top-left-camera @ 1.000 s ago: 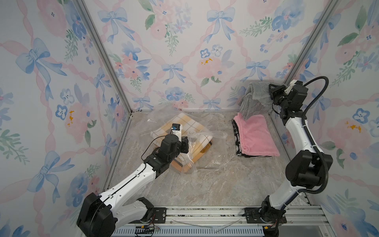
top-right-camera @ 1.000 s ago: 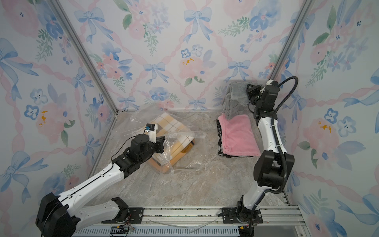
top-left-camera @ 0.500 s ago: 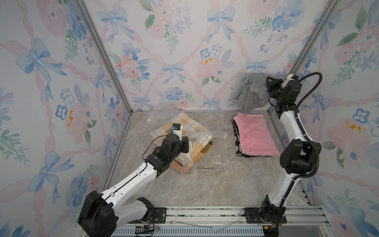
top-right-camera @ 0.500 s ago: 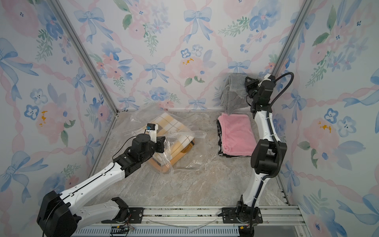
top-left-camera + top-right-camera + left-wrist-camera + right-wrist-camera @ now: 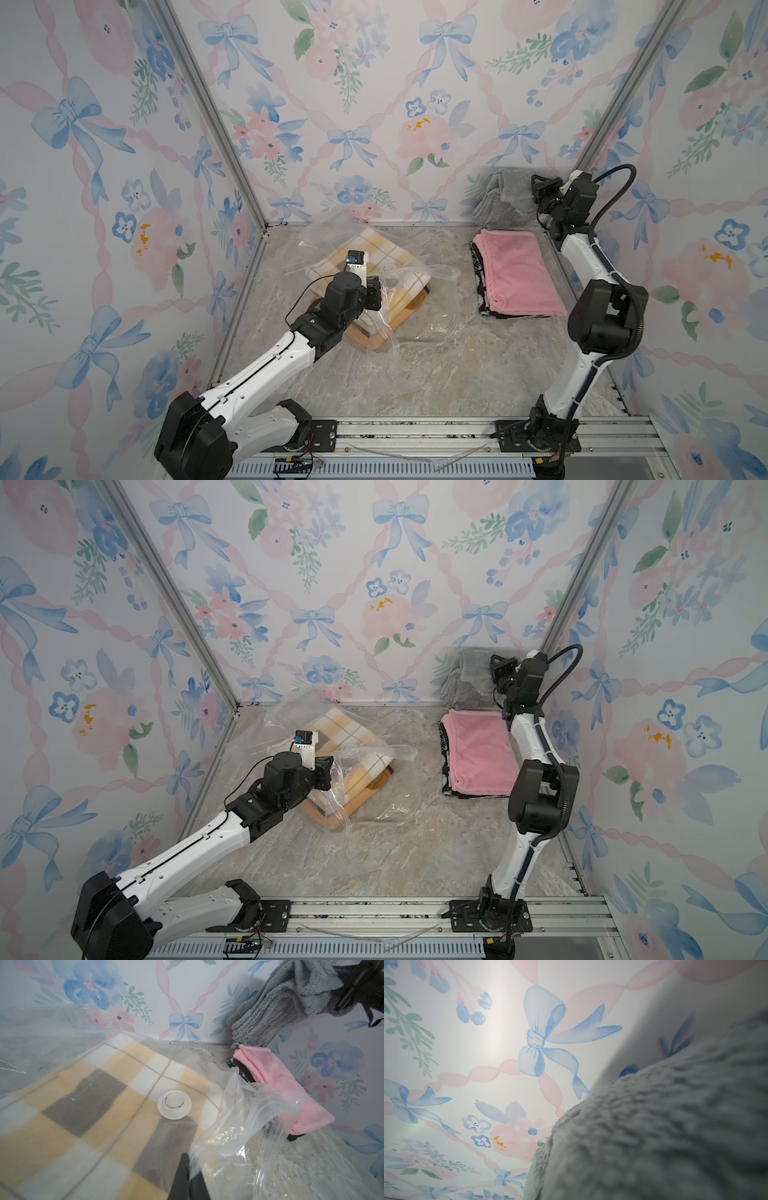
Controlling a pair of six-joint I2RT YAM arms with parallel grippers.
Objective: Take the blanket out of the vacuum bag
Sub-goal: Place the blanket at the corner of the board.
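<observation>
While top views hide the grip, left wrist shows left end effector [image 5: 190,1168] pinching clear crinkly vacuum bag [image 5: 239,1126] | bag on surface [image 5: 415,382], checked yellow blanket [image 5: 104,1095] inside | right end effector [image 5: 536,193] clamps grey fluffy blanket [image 5: 505,195].

The vacuum bag [image 5: 239,1132] is clear, glossy, crinkled plastic film with a matt white plastic valve cap [image 5: 174,1103], the checked blanket [image 5: 62,1126] inside is soft napped fleece, the pink cloth [image 5: 517,270] and grey blanket [image 5: 654,1136] are plush pile, and the worktop [image 5: 415,374] is smooth with a marbled stone look.
</observation>
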